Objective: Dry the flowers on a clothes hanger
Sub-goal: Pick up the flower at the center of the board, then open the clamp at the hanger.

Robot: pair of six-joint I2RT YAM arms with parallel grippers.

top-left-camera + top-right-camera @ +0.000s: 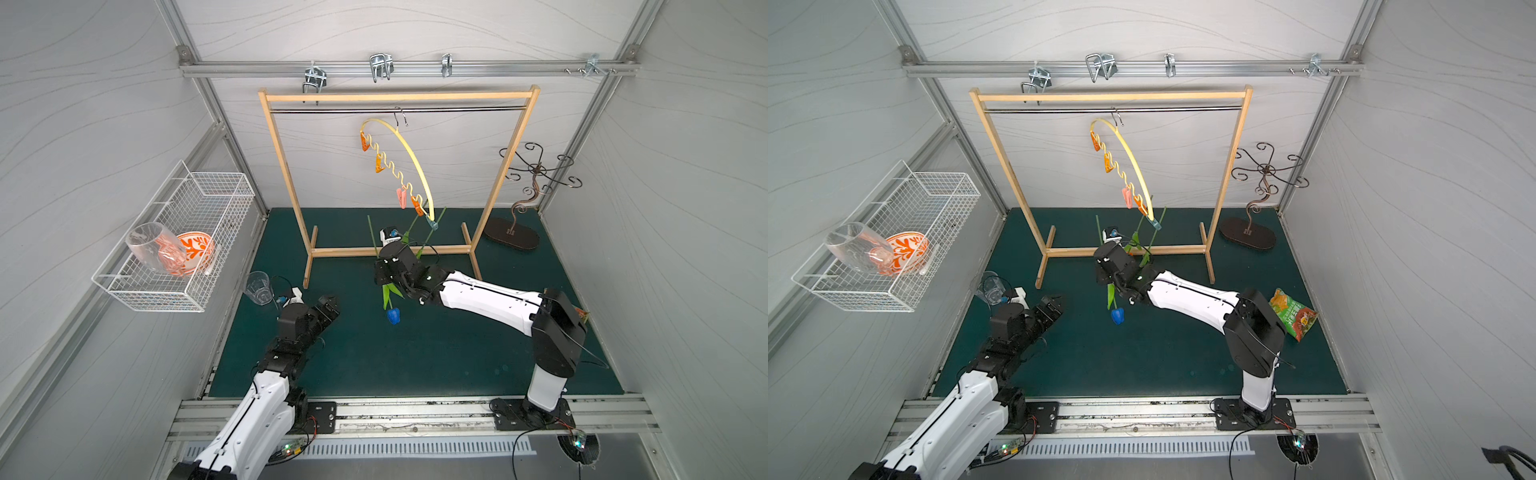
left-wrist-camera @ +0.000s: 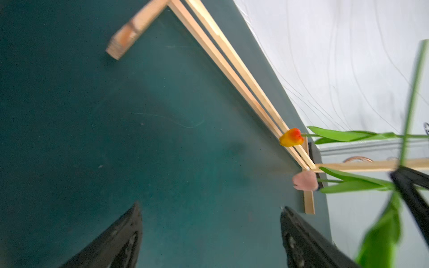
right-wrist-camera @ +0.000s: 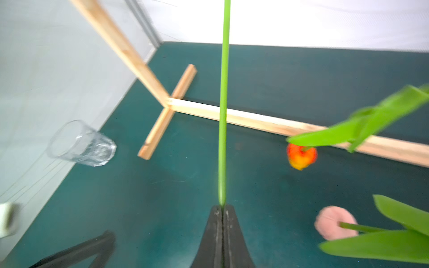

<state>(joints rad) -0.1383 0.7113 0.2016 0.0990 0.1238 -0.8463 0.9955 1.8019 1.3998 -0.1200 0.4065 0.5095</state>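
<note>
Closest to the lens, the left arm (image 1: 253, 415) climbs from the lower left of the frame in both top views. At the far left edge, a white wire basket (image 1: 224, 183) on the wall holds a clear glass (image 1: 153, 249) lying on its side and an orange-patterned bowl (image 1: 197, 249). A tumbler (image 1: 258, 286) stands on the green mat (image 1: 374, 365) just beside the left wrist.

Next along, the left gripper (image 1: 329, 306) hovers above the mat. Its fingers (image 2: 120, 239) are spread wide with nothing between them.

Near the frame's centre hangs the blue tulip (image 1: 393, 316), head down and well apart from the left gripper. The right gripper (image 3: 222, 207) is pressed together on its thin stem. The blue head dangles below the pinch, and the bare stem end sticks out past the fingertips toward the upper part of the frame.

Just right of that and higher in the frame, the clothes hanger (image 1: 411, 153) hangs by its metal hook from the rail of the wooden rack (image 1: 285, 166). It is tilted steeply, with its low end close above the right wrist. The orange tulip (image 3: 301, 156) and pink tulip (image 3: 335, 222) hang head down near the right gripper without touching it. Their stems run up to the clips at the hanger's low end, and in the top views the right arm hides both heads.

Further right, a dark curly hook stand (image 1: 536, 174) sits on the mat. A snack bag (image 1: 1293, 313) lies at the mat's right edge.
</note>
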